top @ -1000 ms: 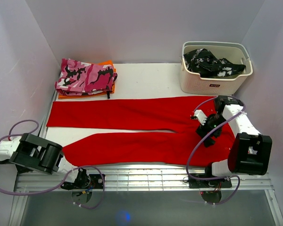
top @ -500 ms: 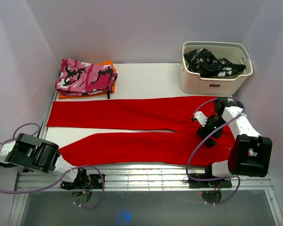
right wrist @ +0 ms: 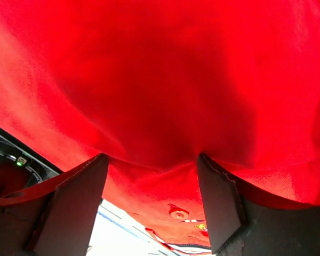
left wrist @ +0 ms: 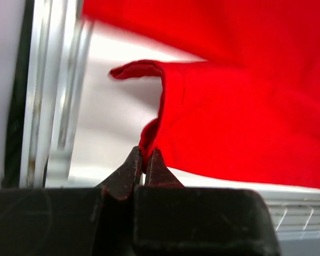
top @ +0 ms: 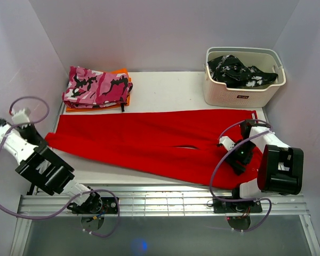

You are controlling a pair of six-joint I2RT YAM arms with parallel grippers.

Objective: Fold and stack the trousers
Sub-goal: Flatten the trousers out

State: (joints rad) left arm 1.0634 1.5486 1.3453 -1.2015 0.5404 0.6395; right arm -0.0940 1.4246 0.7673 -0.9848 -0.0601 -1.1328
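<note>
Far left first: the left gripper (left wrist: 144, 161) was seen clamped tight on the trousers (top: 149, 141), with a thin edge of the red cloth nipped between the closed fingertips, about midway along the table's (top: 165, 85) left edge. In the wrist view the hem was lifted and curled over a bit above the pinch. In the overhead view that leg end was found at the table's left edge, just beside the left arm.

Back-left, a folded pink camo garment (top: 96, 86) was stacked on something orange (top: 121, 71), apart from the trousers. The trousers themselves were spread across the middle of the table from left to right, legs lying close together with only a small gap seen near the crotch.

Over on the right, the waist end was covered by the right gripper (top: 239, 158). Its fingers (right wrist: 74, 208) were held wide apart, with red cloth bulging between them but not squeezed, so nothing was really gripped there.

Back-right, a white basket (top: 224, 93) was parked near the trousers' far edge, with a black-and-white garment (top: 237, 69) inside.
</note>
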